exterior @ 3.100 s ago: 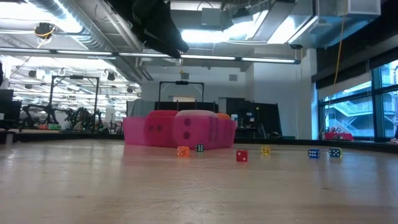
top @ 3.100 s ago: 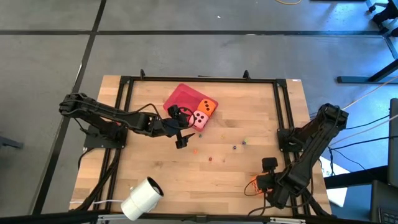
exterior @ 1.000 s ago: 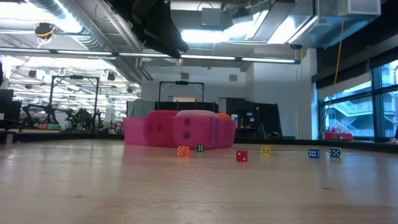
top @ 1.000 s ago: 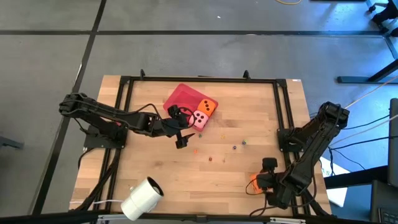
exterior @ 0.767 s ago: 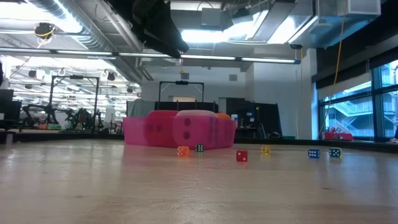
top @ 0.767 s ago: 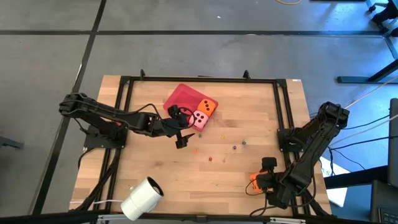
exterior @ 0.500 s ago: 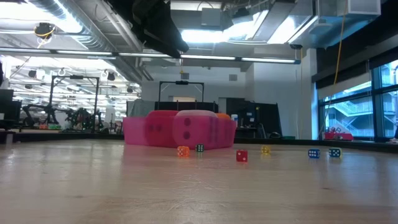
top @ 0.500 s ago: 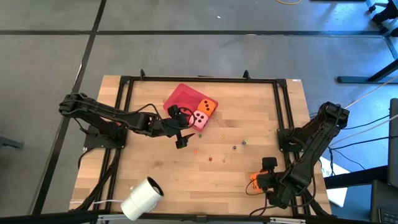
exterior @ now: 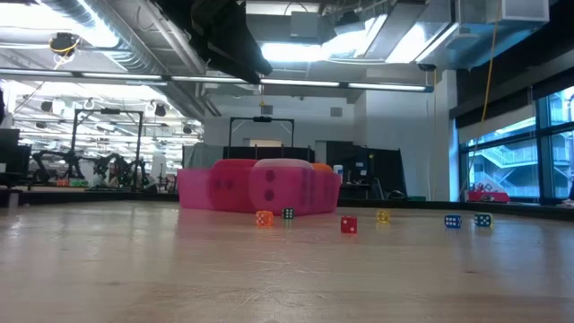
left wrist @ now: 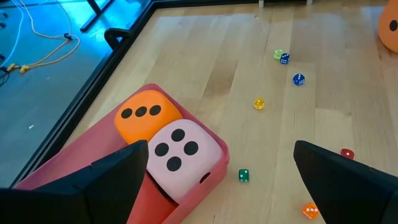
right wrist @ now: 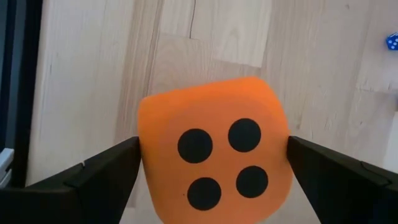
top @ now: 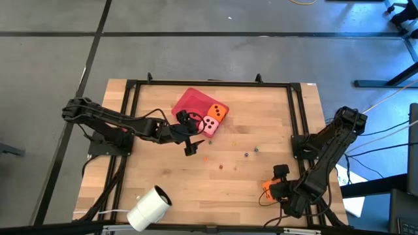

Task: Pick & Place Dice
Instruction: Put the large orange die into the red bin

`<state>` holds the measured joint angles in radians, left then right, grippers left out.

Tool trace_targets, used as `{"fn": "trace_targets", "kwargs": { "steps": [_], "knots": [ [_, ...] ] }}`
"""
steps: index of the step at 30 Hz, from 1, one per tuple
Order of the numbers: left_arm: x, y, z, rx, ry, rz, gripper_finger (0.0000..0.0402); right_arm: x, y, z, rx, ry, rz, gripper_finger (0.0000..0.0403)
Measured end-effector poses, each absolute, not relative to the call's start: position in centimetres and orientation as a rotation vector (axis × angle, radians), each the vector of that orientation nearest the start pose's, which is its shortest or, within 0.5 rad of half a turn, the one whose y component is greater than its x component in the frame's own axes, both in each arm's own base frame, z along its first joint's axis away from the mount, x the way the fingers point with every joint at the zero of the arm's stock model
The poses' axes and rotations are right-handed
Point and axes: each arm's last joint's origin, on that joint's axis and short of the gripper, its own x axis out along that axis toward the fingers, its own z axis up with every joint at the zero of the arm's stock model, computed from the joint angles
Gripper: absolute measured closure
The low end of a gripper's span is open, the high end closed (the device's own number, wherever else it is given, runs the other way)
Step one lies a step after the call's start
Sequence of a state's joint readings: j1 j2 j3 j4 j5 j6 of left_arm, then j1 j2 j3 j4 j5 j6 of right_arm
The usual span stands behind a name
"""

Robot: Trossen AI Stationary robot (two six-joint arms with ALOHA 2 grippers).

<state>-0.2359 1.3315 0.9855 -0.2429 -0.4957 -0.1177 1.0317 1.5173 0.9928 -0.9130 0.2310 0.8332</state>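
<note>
Butcher-block table (top: pixel 163 170) from overhead, pale wood inside a black frame: left gripper (top: pixel 188 134) hangs just beside the red tray (top: pixel 186 101), fingers spread wide, empty. Pink die (top: pixel 209 125) and one orange die (top: pixel 217 112) sit on the tray's edge, probably dropped there already. Right gripper (top: pixel 275 186) is down at the near right corner, straddling another orange die (top: pixel 268 187).

Low view: pink die (exterior: pixel 287 187) looks big and squishy with rounded corners; tiny hard dice (exterior: pixel 349 224) are scattered in front.

Left wrist: pink die (left wrist: pixel 180 155) shows four pips, touching the orange die (left wrist: pixel 146 115) with three, both in the tray.

Right wrist: orange die (right wrist: pixel 214 177) sits between wide-open fingers, not squeezed yet, I'd guess lined up for a grab
</note>
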Motion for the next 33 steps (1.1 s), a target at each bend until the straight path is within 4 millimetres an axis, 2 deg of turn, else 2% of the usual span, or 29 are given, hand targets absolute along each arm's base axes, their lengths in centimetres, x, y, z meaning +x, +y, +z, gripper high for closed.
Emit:
{"fn": "trace_targets", "kwargs": {
  "steps": [20,29,33],
  "knots": [
    [28.11,-5.34,28.16,0.097,0.535,0.284,0.0002,14.19,22.41,19.20,-0.092,1.322,0.025,0.0006],
    [28.11,-5.34,28.16,0.097,0.535,0.284,0.0002,14.20,22.43,19.17,-0.036,1.320,-0.017,0.0073],
    [28.11,-5.34,28.16,0.097,0.535,0.284,0.0002,14.24,22.43,19.18,-0.011,1.311,-0.043,0.0082]
  ]
}}
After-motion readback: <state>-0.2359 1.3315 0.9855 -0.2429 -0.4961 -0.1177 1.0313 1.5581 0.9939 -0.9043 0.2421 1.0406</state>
